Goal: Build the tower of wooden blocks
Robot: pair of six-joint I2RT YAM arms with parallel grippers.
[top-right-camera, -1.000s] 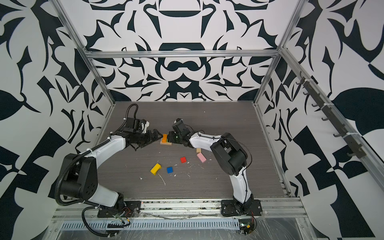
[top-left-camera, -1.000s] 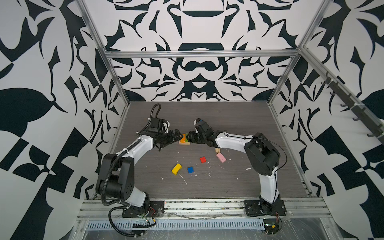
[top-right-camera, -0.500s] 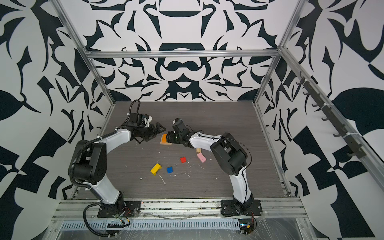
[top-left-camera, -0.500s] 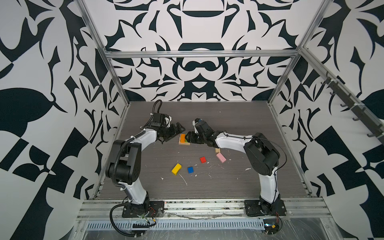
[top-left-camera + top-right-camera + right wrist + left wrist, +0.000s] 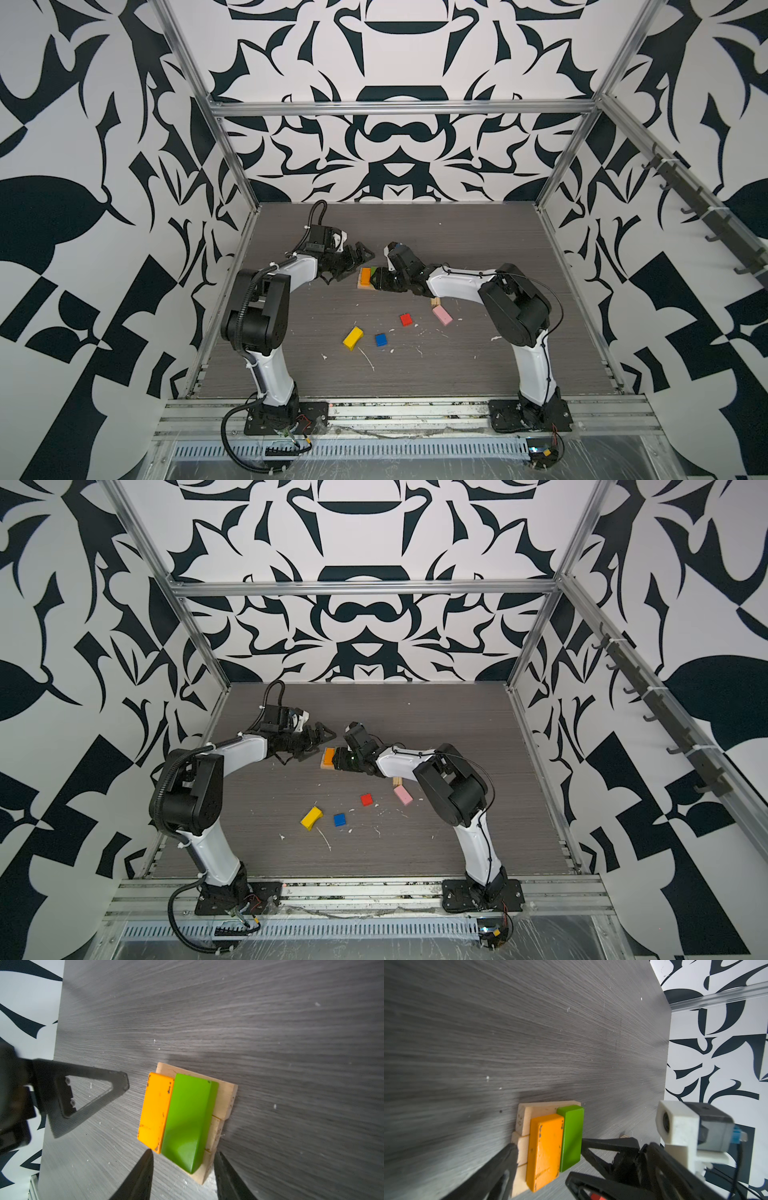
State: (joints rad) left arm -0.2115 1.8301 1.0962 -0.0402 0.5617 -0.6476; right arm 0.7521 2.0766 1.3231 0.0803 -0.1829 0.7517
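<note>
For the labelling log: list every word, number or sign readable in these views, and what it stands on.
No text can be read anywhere.
Dark marks on the end of a tan plank, left wrist view: too blurred to read.
Orange block and green block: only scuffs, no lettering.

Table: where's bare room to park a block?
Free: far strip between left gripper, right gripper and back wall; right side beyond right arm; front strip between yellow, blue and front rail. Crowded: both grippers at the stack; red, pink close by.
</note>
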